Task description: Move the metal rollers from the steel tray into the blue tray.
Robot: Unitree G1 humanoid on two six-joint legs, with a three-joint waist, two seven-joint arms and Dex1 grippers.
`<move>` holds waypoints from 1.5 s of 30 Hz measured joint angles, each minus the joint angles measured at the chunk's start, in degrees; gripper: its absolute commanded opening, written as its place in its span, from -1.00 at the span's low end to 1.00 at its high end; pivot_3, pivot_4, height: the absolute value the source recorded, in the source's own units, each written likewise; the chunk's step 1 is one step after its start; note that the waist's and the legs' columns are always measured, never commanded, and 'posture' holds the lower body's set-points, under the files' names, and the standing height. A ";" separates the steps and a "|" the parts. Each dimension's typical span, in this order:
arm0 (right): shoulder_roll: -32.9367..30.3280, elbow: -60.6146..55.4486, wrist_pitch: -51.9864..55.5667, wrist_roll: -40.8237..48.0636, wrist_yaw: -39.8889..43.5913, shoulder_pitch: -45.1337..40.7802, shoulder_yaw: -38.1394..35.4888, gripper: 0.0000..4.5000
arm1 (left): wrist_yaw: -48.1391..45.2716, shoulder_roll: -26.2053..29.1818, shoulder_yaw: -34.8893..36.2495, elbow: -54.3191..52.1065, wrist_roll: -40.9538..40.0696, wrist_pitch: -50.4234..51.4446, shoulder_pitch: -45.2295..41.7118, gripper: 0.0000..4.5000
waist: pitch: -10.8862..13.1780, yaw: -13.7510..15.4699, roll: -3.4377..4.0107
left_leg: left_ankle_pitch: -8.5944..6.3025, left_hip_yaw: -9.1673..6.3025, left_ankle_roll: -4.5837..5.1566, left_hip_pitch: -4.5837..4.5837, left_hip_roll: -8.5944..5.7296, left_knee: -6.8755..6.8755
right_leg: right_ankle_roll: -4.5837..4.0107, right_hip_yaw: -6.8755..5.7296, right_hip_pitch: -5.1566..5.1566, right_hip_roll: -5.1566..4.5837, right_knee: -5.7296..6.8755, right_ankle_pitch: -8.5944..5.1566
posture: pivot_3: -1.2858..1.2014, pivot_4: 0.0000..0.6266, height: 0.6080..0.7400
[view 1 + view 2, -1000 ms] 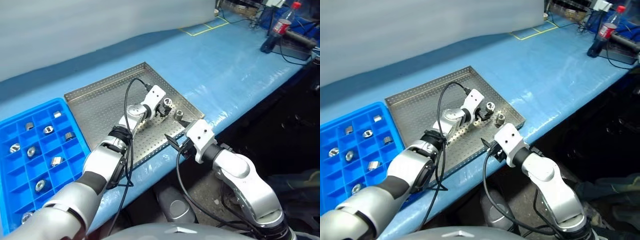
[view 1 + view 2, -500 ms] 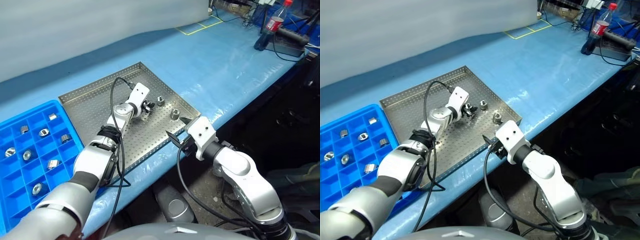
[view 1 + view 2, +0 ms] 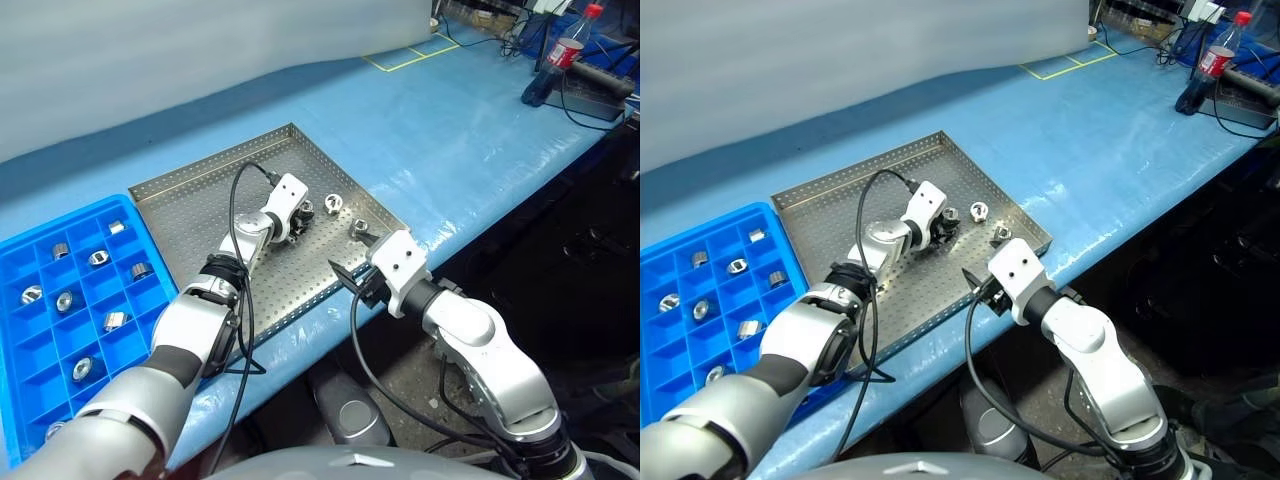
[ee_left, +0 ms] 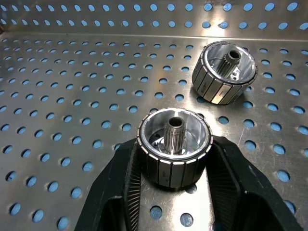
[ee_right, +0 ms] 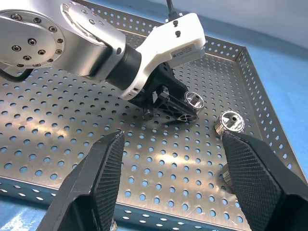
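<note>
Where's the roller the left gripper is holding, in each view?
Left eye: held roller at left gripper tip, on tray.
Right eye: same spot.
Left wrist: clamped, nearest the camera.
Right wrist: at left gripper's tip.
Landmark: free roller beside it.

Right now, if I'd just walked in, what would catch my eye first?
Probably the left pincer, shut on a shiny metal roller in the big steel tray, with another roller just beyond it. Next, the bright blue tray to the left of the steel one, with rollers already in several of its compartments. The right pincer hangs open at the steel tray's near edge.
</note>
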 measured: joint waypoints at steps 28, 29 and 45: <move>0.34 20.39 -7.88 4.29 14.95 -13.43 5.32 0.50 | 8.89 18.41 25.41 -101.61 -11.06 50.05 54.44 -0.23 | 0.08 18.40 -0.17 | 0.03 -0.19 -0.03 0.03 -0.05 0.10 | -0.63 -0.25 -0.20 -0.16 0.60 -0.15 | -0.01 -0.52 1.00; 0.43 20.56 -8.18 4.28 15.16 -13.66 5.32 0.50 | 10.05 17.83 25.82 -102.27 -10.96 50.36 54.91 -0.23 | 0.07 19.67 -0.18 | 0.03 -0.19 -0.03 0.04 -0.05 0.10 | -0.67 -0.27 -0.20 -0.16 0.59 -0.15 | -0.01 -0.52 1.00; 0.95 21.32 -9.17 2.11 14.35 -14.25 5.63 0.50 | 18.46 14.51 25.20 -95.29 -8.36 49.31 55.41 0.22 | 0.04 25.95 -0.23 | 0.04 -0.05 -0.04 0.08 -0.02 0.28 | -1.21 -0.33 -0.18 -0.14 0.73 -0.41 | -0.03 -0.52 1.00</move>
